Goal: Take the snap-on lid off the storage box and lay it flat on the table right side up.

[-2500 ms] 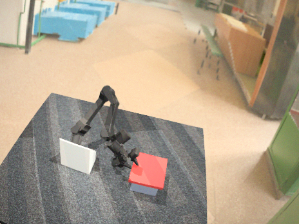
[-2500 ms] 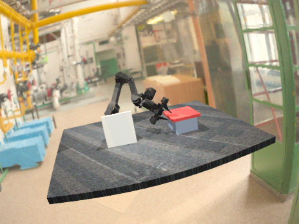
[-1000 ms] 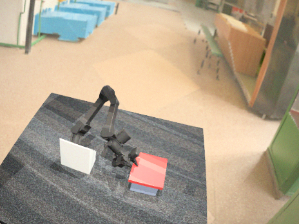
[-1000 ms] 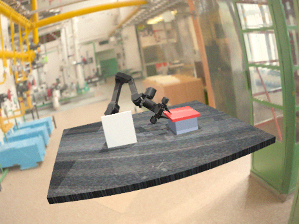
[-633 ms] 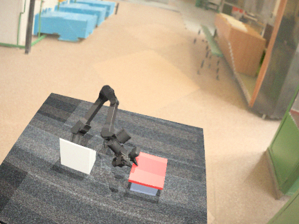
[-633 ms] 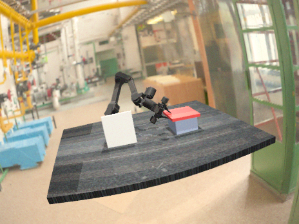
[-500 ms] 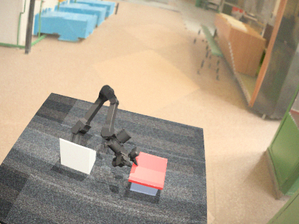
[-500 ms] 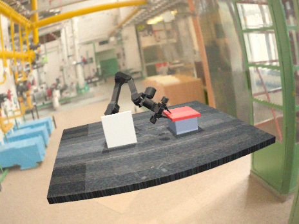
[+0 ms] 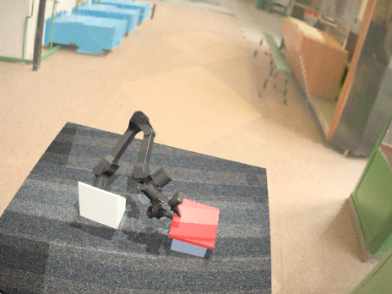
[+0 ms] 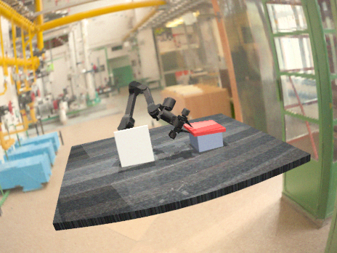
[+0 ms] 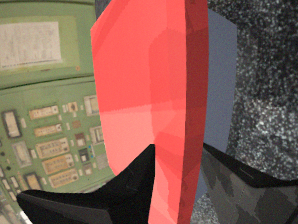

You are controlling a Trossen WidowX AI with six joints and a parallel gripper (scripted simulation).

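The red lid [image 9: 196, 221] [image 10: 208, 127] [image 11: 130, 75] lies right side up over the blue-grey storage box [image 9: 188, 247] [image 10: 208, 142] [image 11: 222, 75], which stands upright on the dark table [image 9: 139, 270] [image 10: 145, 189] [image 11: 265, 75]. My gripper [image 9: 176, 215] [image 10: 189, 129] [image 11: 176, 149] is shut on the lid's edge on the arm's side, one finger over the top and one under the rim. Whether the lid's edge is slightly raised off the box, I cannot tell. The box's far sides are hidden.
A white upright block [image 9: 100, 205] [image 10: 134, 146] stands on the table near the arm's base, left of the box in the top and exterior views. The table's right edge runs beyond the box in the top view.
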